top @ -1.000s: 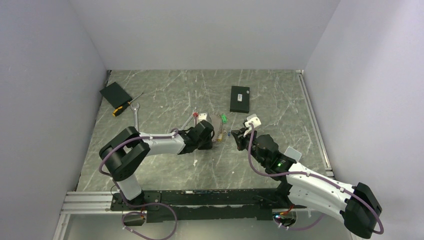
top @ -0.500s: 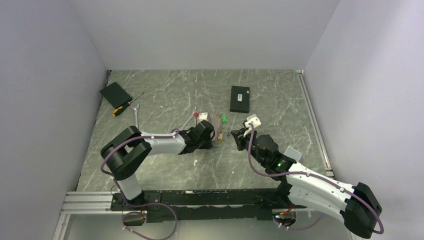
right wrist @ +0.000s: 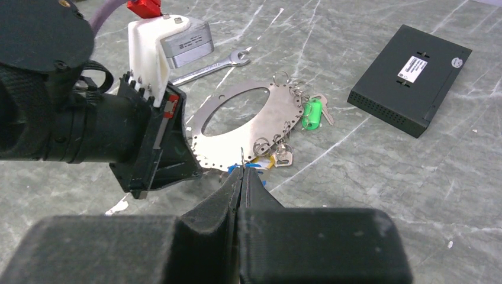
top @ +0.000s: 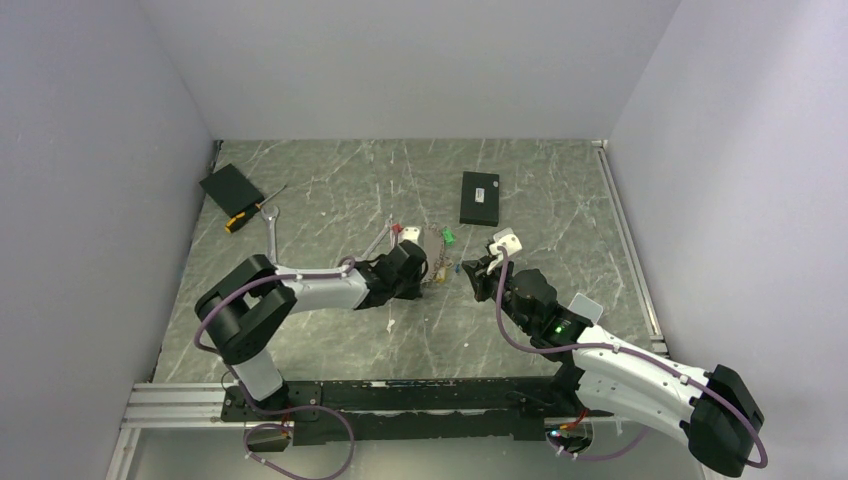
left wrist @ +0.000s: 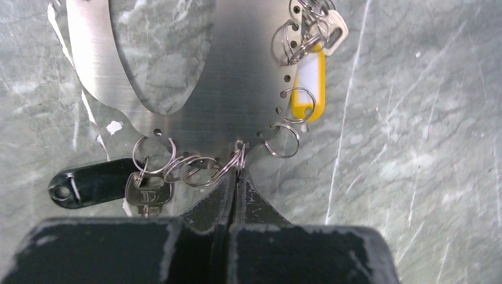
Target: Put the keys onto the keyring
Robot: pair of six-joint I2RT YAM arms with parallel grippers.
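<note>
The keyring is a flat silver plate with an oval cut-out and small holes along its rim, lying on the table. Split rings hang from those holes. On them are keys with a black head, a yellow head and a green head, and a bare silver key. My left gripper is shut on a split ring at the plate's near edge. My right gripper is shut on a thin wire ring that sticks up between its tips, with a blue key head just behind. The two grippers face each other across the plate.
A black box lies behind the keyring. One silver wrench lies by the plate and another further left. A screwdriver and a black pad are at the far left. The left arm's wrist fills the right wrist view's left side.
My left gripper's jaws have closed on the split ring at the plate's edge. The right arm has not moved.
</note>
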